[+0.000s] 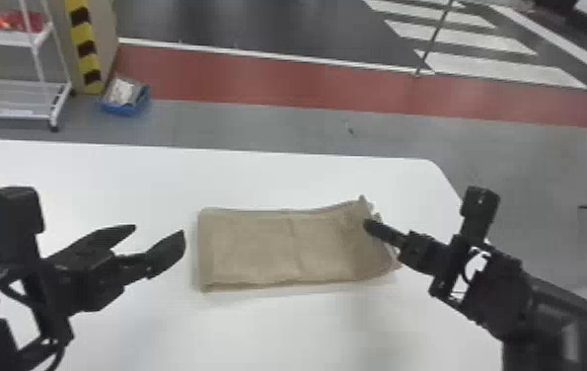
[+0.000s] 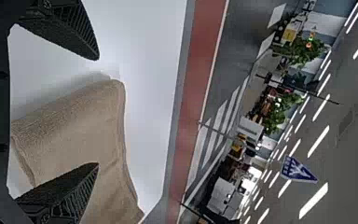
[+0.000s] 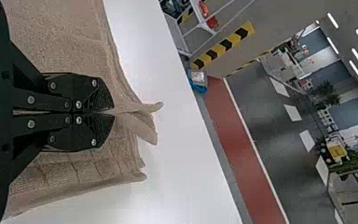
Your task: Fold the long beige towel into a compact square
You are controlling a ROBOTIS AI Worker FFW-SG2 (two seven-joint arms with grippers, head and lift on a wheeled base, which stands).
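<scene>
So the right hand [image 1: 369, 226] is clamped on one end of the beige towel [image 1: 257, 246] on the desk [image 1: 124, 182], left hand [image 1: 160, 230] just off the other end, fingers wide apart.

The head view's left edge cuts off the rack [image 1: 3, 37] and tabletop [image 1: 75, 172]. The right end effector [image 1: 368, 226] hides its pinch of towel [image 1: 257, 246]; a floor speck [image 1: 349, 129] is too small to name.

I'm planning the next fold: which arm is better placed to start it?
Probably the right: the right gripper is shut on the towel near its right end, while the open left gripper sits off the left end, holding nothing.
</scene>
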